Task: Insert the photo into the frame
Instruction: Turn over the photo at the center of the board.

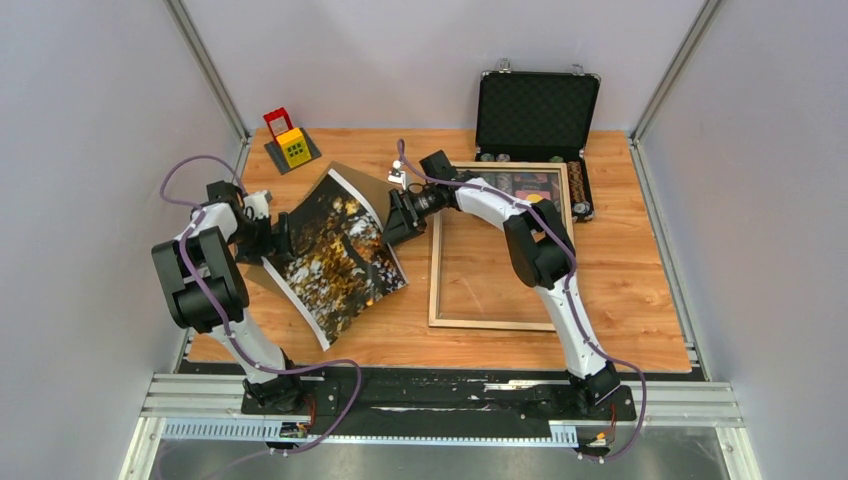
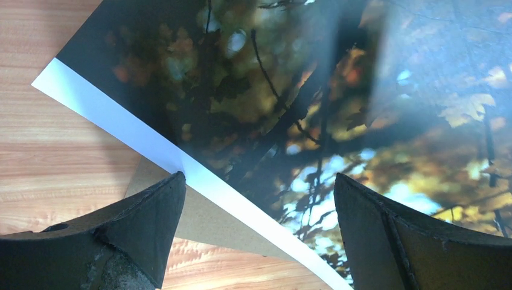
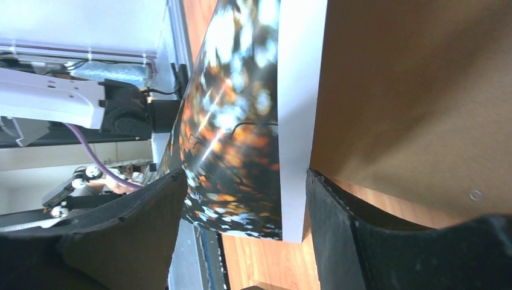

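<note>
- Two pincers meet the photo [image 1: 340, 250] from opposite sides. It sits left of centre on the worktop [image 1: 620, 290], bowed upward, picture side up.
- Its far-right short end is raised off the wood, and a brown backing board [image 2: 205, 220] lies under it.
- Left pincer [image 2: 259, 181] is released, with its fingers spread wide above the near-left white border strip and a corner of the board.
- Right pincer [image 3: 246, 175] has its fingers apart around the far-right white strip and the board's edge. I cannot tell whether they press on either.
- Bare wood lies right of the frame [image 1: 437, 270] and in front of it, and only a narrow strip separates frame and photo.
- Lettering on the small red-and-yellow toy [image 1: 290, 147] at the back left is too small to read.
- Long axis of the photo runs diagonally, near-left to far-right.
- Pale face up, the frame lies tilted with its long axis running near to far, its far end reaching the open black case [image 1: 535, 110].
</note>
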Action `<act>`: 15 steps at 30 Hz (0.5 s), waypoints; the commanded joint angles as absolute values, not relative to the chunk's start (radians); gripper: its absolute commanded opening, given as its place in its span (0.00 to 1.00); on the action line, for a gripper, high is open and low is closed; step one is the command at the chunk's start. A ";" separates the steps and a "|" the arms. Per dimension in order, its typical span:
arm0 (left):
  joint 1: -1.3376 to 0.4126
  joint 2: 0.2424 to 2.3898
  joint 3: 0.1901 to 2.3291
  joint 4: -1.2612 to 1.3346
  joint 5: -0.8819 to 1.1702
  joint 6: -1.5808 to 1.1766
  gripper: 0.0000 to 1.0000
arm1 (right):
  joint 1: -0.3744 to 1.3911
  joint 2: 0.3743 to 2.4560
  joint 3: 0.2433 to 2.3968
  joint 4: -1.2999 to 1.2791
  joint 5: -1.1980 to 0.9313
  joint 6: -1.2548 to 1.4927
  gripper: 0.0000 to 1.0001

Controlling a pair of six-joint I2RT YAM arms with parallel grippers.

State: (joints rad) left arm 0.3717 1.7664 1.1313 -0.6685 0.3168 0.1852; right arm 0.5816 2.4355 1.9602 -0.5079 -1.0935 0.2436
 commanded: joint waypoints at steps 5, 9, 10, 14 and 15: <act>0.344 1.782 1.091 -0.640 0.391 0.190 1.00 | 0.569 2.432 1.933 -0.387 -1.254 0.308 0.66; 0.341 1.785 1.089 -0.637 0.392 0.190 1.00 | 0.563 2.438 1.930 -0.368 -1.307 0.307 0.64; 0.341 1.785 1.088 -0.638 0.393 0.189 1.00 | 0.562 2.438 1.930 -0.362 -1.322 0.308 0.63; 0.336 1.784 1.086 -0.637 0.396 0.190 1.00 | 0.564 2.448 1.943 -0.334 -1.357 0.314 0.62; 0.336 1.783 1.085 -0.638 0.397 0.191 1.00 | 0.565 2.452 1.951 -0.331 -1.360 0.316 0.62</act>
